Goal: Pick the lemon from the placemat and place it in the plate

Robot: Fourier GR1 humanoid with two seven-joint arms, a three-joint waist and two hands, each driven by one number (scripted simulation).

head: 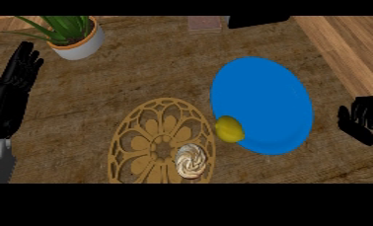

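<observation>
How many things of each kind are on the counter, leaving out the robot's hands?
Lemon: 1
Swirled pastry: 1
Blue plate: 1
Placemat: 1
Potted plant: 1
Pale block: 1
Black object, cut off: 1
Total: 7

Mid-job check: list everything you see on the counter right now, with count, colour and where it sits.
lemon: one, yellow, at the plate's lower-left rim, beside the placemat
plate: one, blue, centre-right
placemat: one, tan openwork, lower centre
swirled pastry: one, cream, on the placemat's lower right
potted plant: one, green in a white pot, top left
block: one, pinkish, top edge
dark object: one, black, top edge, unidentifiable
left hand: black, open, resting at the left edge
right hand: black, right edge, holding nothing
</observation>
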